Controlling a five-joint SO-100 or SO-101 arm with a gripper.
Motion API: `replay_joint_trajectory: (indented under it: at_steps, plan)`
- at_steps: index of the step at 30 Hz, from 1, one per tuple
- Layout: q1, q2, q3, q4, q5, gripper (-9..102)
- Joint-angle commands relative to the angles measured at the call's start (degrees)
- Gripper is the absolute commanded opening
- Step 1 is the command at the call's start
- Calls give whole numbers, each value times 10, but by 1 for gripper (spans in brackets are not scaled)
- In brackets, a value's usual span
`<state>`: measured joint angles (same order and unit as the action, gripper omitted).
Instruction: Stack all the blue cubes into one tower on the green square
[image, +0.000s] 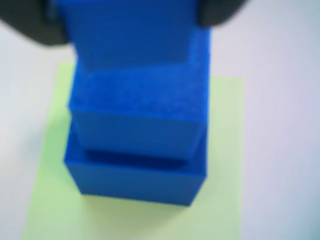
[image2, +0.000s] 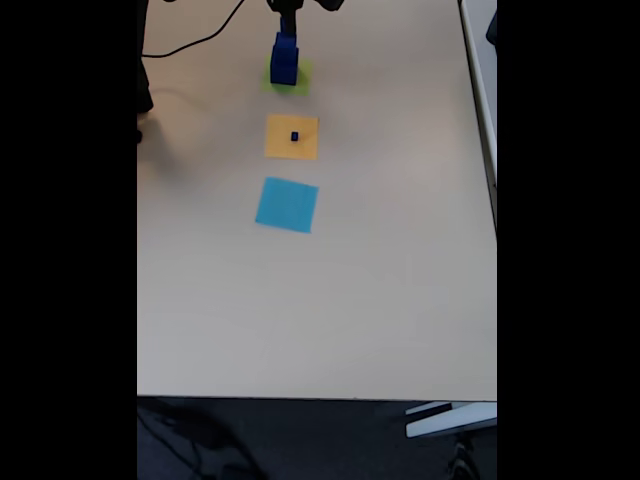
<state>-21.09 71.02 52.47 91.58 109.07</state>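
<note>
Wrist view: three stacked solid bright-blue cubes (image: 137, 125) stand on the flat lime-green paper square (image: 225, 165), the topmost flanked by the dark, blurred gripper (image: 132, 20); whether the fingers grip it cannot be told. Fixed view: the tower (image2: 284, 58) sits at the far table (image2: 320, 300) edge, arm cut off above. One tiny navy-blue cube (image2: 295, 136) rests on the flat orange square (image2: 292, 137); the flat light-blue square (image2: 286, 204) lies nearer the camera.
</note>
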Motion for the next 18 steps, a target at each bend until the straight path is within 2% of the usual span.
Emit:
replay_joint_trajectory:
  at_steps: [1,18]
  plan:
    - [4,4,-11,-13,-1,6]
    - [2,-14,-4,-14,11,6]
